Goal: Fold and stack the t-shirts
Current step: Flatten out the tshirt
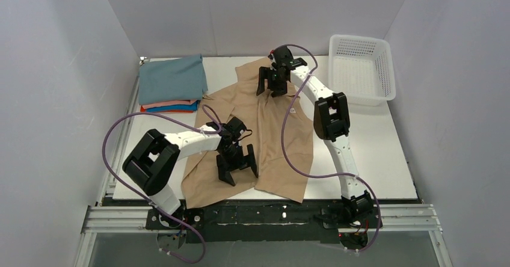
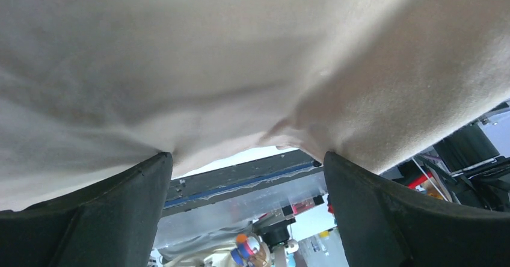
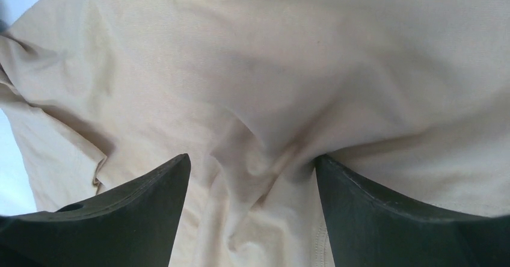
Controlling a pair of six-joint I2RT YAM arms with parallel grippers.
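Observation:
A tan-beige t-shirt (image 1: 282, 141) lies spread and rumpled across the middle of the table. My left gripper (image 1: 237, 171) is open, its tips down on the shirt's near-left part. In the left wrist view the shirt (image 2: 240, 68) fills the space above the wide-apart fingers of the left gripper (image 2: 246, 159). My right gripper (image 1: 272, 89) is open over the shirt's far part. In the right wrist view its tips press on wrinkled cloth (image 3: 270, 56) that bunches between them (image 3: 251, 162). A folded stack sits at the back left: a grey-blue shirt (image 1: 171, 77) on top, then salmon (image 1: 168, 103), bright blue (image 1: 177, 107) and orange-red (image 1: 147, 109) edges. The white neck label is visible.
A white plastic lattice basket (image 1: 362, 98) stands at the back right corner. White walls enclose the table on three sides. The table's near edge with a metal rail (image 1: 264, 213) and the arm bases lies just below the shirt's hem. Purple cables loop from both arms.

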